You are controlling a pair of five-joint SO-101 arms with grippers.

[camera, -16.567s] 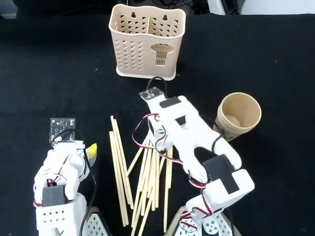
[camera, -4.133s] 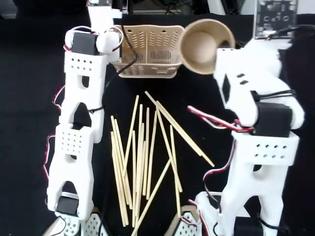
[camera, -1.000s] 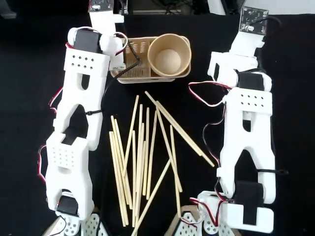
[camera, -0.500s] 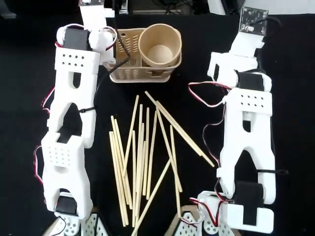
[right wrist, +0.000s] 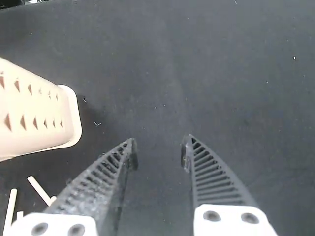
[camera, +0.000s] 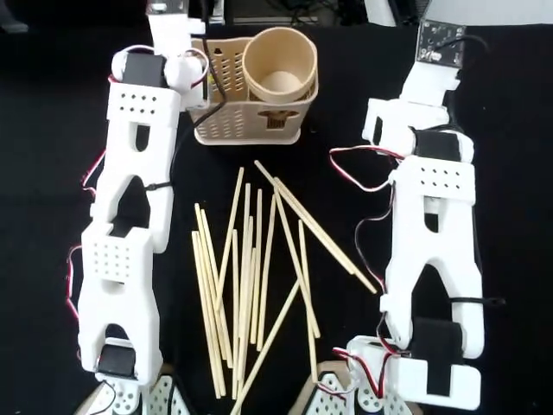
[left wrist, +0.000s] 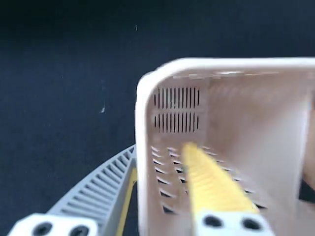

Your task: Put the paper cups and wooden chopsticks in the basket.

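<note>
Shifted slightly since half a second earlier: basket [camera: 238, 125] and the left arm [camera: 130, 216] at its side. Four seconds earlier the right arm [camera: 432, 225] held the cup aloft; it is now seated in the basket.

High view.
- Basket, one: cream plastic, rectangular with rounded corners, walls pierced with small slots. It stands at the middle of the table's [camera: 346, 130] far edge.
- Paper cup [camera: 279, 60], one: tan, round and smooth, upright in the basket's compartment on the right arm's side.
- Wooden chopsticks [camera: 251, 277]: roughly thirteen, overlap prevents a firm count. Pale, thin and straight, they are strewn lengthwise over the middle of the table between the two arms.
- Table cover: black, matte cloth.

Left wrist view.
- Left pincer [left wrist: 160, 150], one: opening astride the basket [left wrist: 246, 108] wall, with the yellow-faced finger inside and the ribbed grey finger outside.

Right wrist view.
- Right pincer [right wrist: 158, 142], one: ribbed dark fingers moderately parted, holding nothing, over bare table [right wrist: 197, 73].
- Basket corner [right wrist: 34, 113] nearby.
- Two or three chopstick ends [right wrist: 39, 189] beside one finger.
</note>
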